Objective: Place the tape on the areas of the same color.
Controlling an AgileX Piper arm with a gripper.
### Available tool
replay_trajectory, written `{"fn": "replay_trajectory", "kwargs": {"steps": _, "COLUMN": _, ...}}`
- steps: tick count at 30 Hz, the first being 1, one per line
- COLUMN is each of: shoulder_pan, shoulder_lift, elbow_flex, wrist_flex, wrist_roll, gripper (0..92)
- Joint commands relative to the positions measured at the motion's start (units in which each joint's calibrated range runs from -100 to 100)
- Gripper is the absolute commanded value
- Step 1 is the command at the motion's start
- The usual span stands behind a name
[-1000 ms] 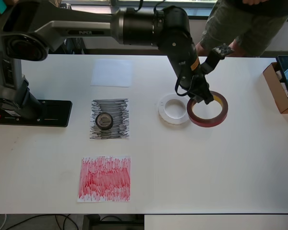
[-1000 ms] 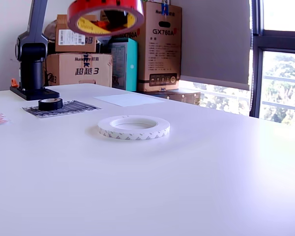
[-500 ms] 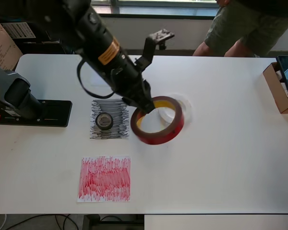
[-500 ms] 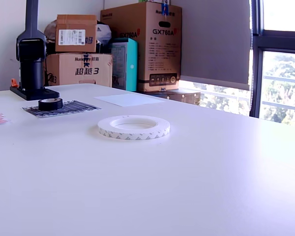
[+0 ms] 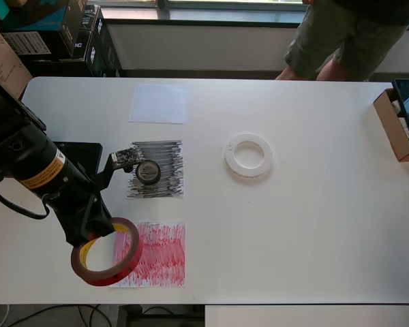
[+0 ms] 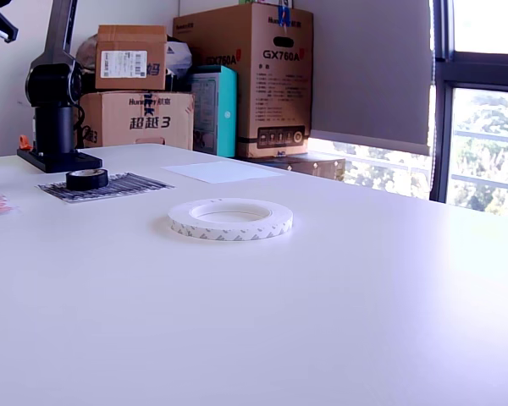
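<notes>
Now the black claw (image 5: 95, 231) is pinched shut on the rim of the big dark-red tape roll (image 5: 106, 251), near the white table's (image 5: 313, 225) front edge. Its roll hangs over the left side of the red scribbled paper square (image 5: 153, 253), so the square's middle lies to the right in the overhead view.

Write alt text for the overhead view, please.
The arm's gripper holds a red tape roll over the left edge of the red patch. A black roll sits on the black patch; a white ring lies on bare table, away from the white patch.
</notes>
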Motion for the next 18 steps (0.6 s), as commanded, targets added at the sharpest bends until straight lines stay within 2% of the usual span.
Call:
{"fn": "replay_trajectory", "kwargs": {"steps": 1, "shoulder_pan": -2.33, "shoulder_lift": 2.31, "elbow_flex": 13.86, "wrist_flex": -23.59, "wrist_roll": -0.65, "gripper": 0.1}}
{"fn": "replay_trajectory", "kwargs": {"steps": 12, "shoulder_pan": -1.54, "shoulder_lift": 12.69, "elbow_flex": 7.95, "wrist_flex": -24.35, "wrist_roll": 0.01, "gripper": 0.5}}
{"fn": "replay_trajectory", "kwargs": {"steps": 16, "shoulder_pan": 0.12, "shoulder_lift": 13.63, "elbow_flex": 7.59, "wrist_flex": -24.35, "wrist_roll": 0.33, "gripper": 0.2}}
{"fn": "replay_trajectory", "kwargs": {"steps": 18, "shoulder_pan": 1.78, "shoulder_lift": 13.53, "elbow_flex": 7.04, "wrist_flex": -24.01, "wrist_roll": 2.46, "gripper": 0.2}}
